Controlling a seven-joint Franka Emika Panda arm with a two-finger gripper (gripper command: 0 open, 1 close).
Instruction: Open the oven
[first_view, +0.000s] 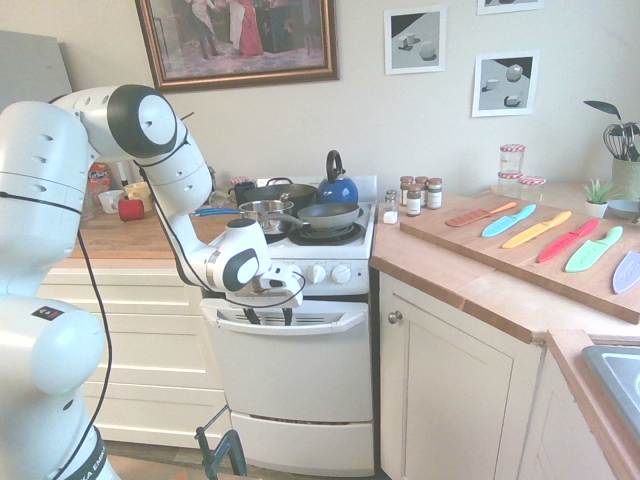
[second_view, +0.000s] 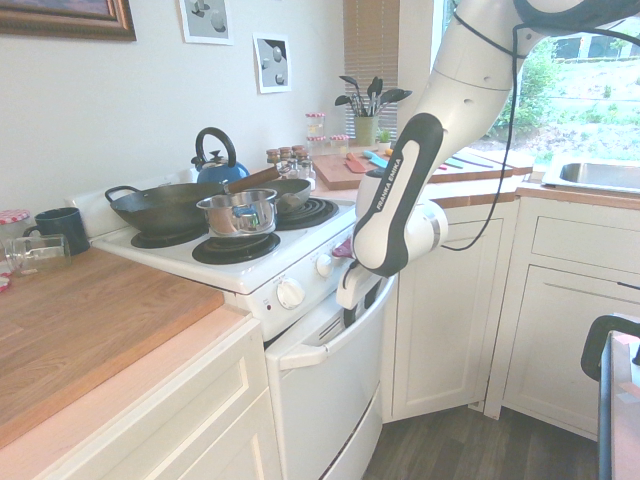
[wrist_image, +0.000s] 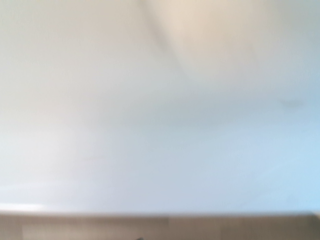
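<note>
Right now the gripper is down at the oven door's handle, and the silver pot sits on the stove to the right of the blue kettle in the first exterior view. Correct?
Not quite: the silver pot is left of the blue kettle in that view.

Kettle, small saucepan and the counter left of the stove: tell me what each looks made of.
Kettle: probably enamelled metal, from its glossy blue body with bright highlights.
Small saucepan: polished metal, likely stainless steel, given its mirror-like silvery sides.
Counter: wood, or a wood-look surface, with a satin finish; warm brown strips and grain show.
</note>
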